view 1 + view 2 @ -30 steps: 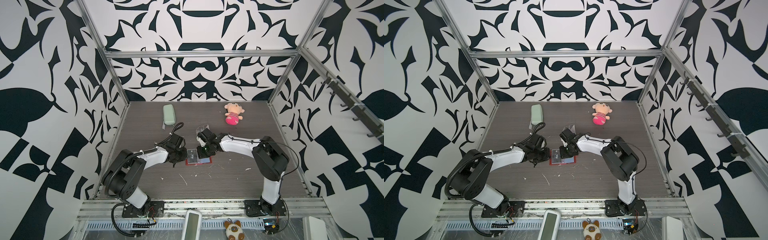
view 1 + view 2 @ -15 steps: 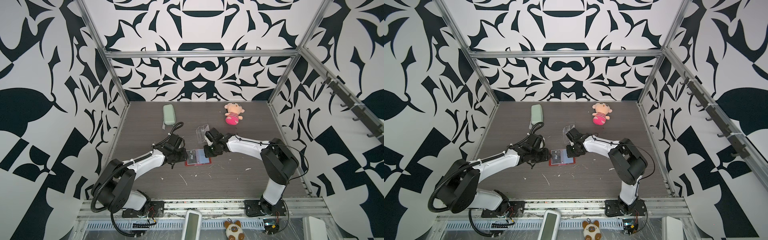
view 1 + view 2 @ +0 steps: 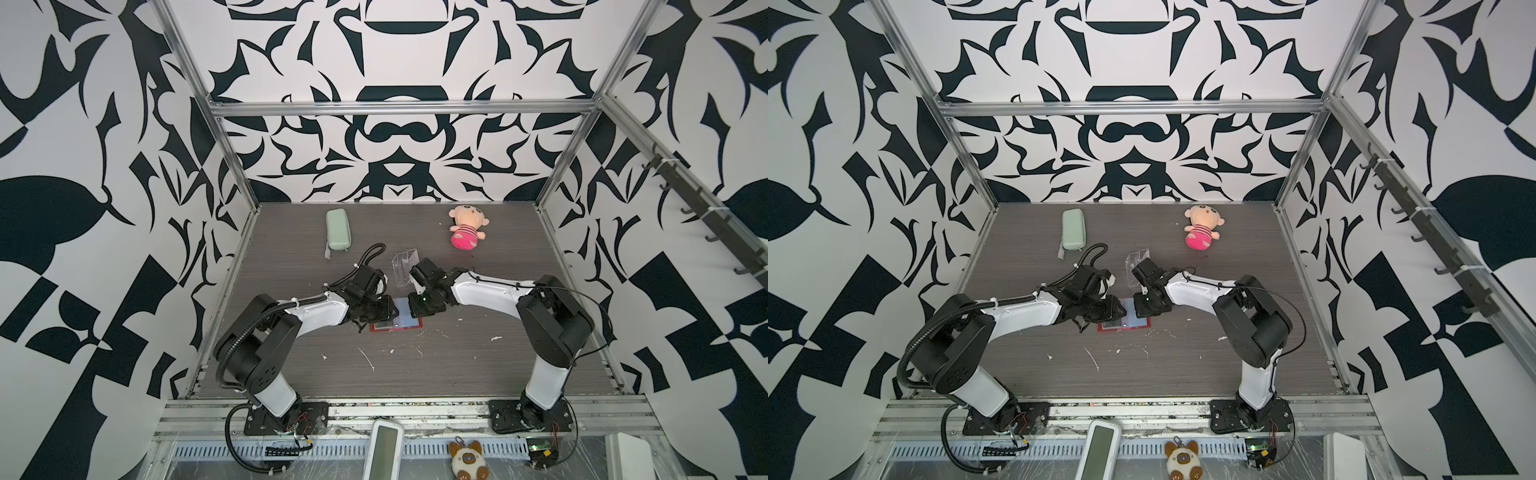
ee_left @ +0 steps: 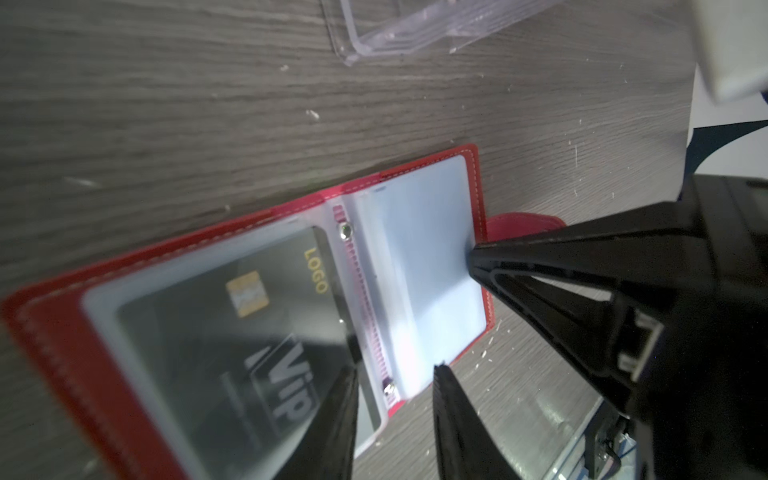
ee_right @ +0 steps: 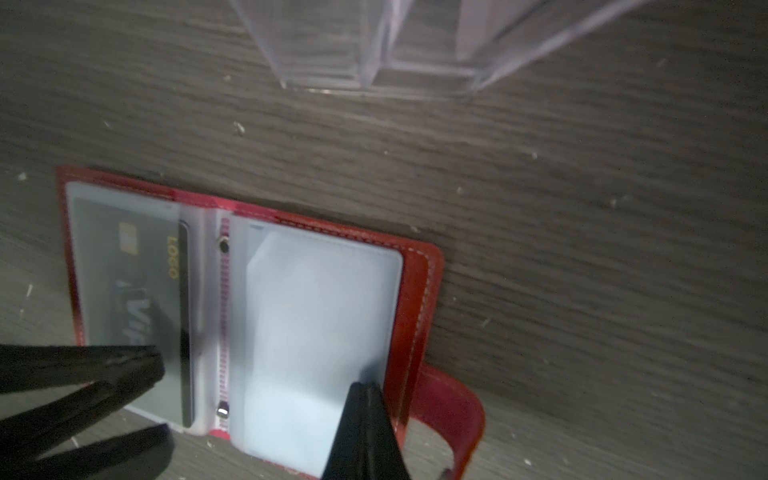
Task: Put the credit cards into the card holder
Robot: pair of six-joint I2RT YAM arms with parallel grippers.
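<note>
Card holder (image 3: 397, 328), red, booklet type: lies open and flat near the middle of the table, between the two grippers and just in front of the clear acrylic box (image 3: 405, 268). Snap tab (image 5: 457, 411) splayed out on the right arm's side.

Contents: one dark credit card (image 4: 249, 324) with gold chip and "LOGO" and "VIP" lettering, seated in the sleeve page on the left arm's side. Its spine-side edge looks flush with the pocket mouth or barely proud of it. The opposite sleeve page (image 5: 316, 324) shows a pale rectangle behind the plastic, possibly a second card; cannot confirm.

Left gripper (image 4: 395, 372): jaws apart, grasping nothing, tips low over the dark card's spine-side end.

Right gripper (image 5: 365, 388): jaws closed, tip pressed on the outer edge of the opposite page, apparently pinning it flat.

Progress, judged: at least one card in place. No loose cards in view on the table or, as far as the blur allows, in the box. Perhaps only a final nudge remains.

Surface: dark wood-grain table (image 3: 478, 374), littered with white flecks. Pale green zip case (image 3: 337, 230) and plush doll (image 3: 465, 232) lie well apart at the back.

Room: black-and-white patterned walls, aluminium frame.
</note>
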